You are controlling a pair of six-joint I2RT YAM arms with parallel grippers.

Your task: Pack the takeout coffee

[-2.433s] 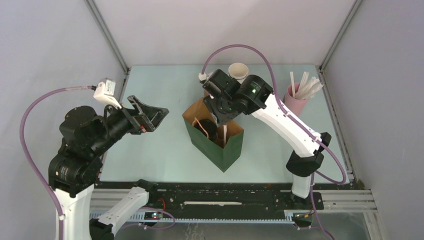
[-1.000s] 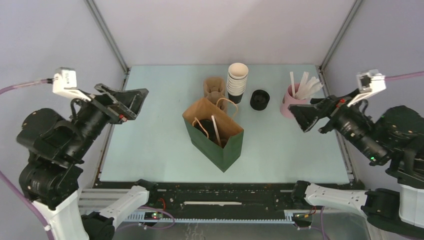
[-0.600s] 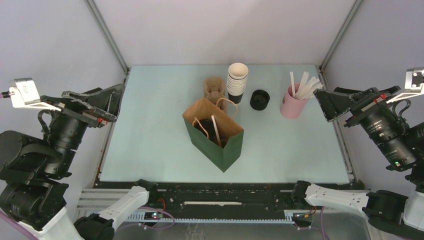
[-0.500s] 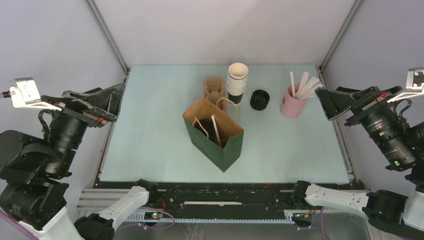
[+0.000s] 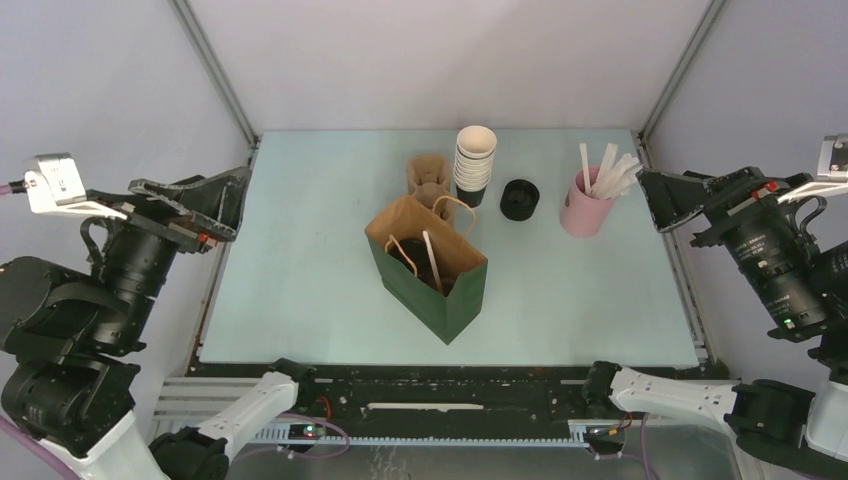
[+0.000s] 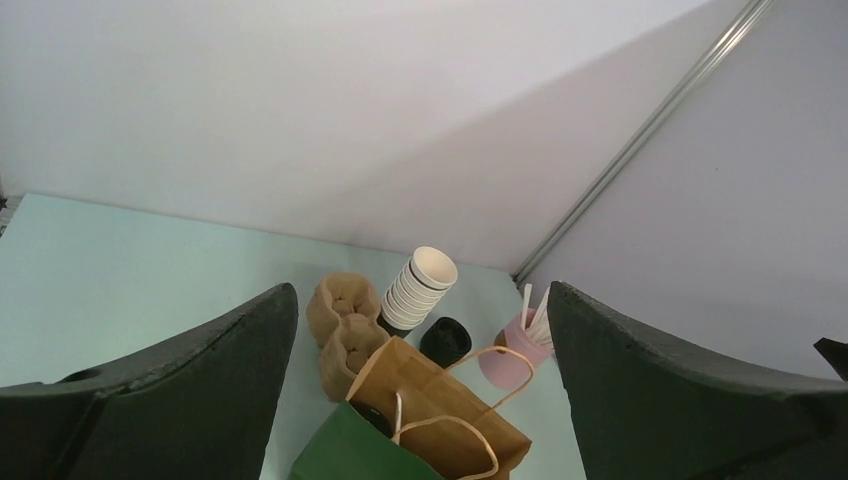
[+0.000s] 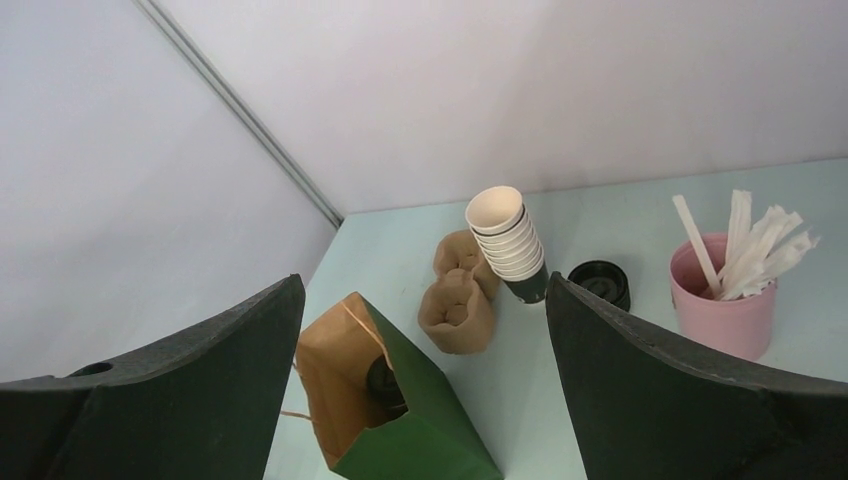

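left arm (image 5: 75,310): was built of rounded matte-black motor housings with a ribbed black wrist barrel; its lower link (image 5: 245,412) wore a smooth white shell.
right arm (image 5: 790,280): had the same black housings and ribbed barrel, with a small green light (image 5: 788,323) on it; its lower link (image 5: 670,395) was white too.
left gripper (image 5: 236,203): was matte black, with two broad, tapering fingers (image 6: 190,380) and a small red mark (image 5: 205,238) at their root.
right gripper (image 5: 652,203): was alike, with black wedge fingers (image 7: 690,390) and a red mark (image 5: 768,187).
wrist cameras: were small white boxes, left (image 5: 55,180) and right (image 5: 835,155).
cable (image 5: 14,186): was a lilac hose.
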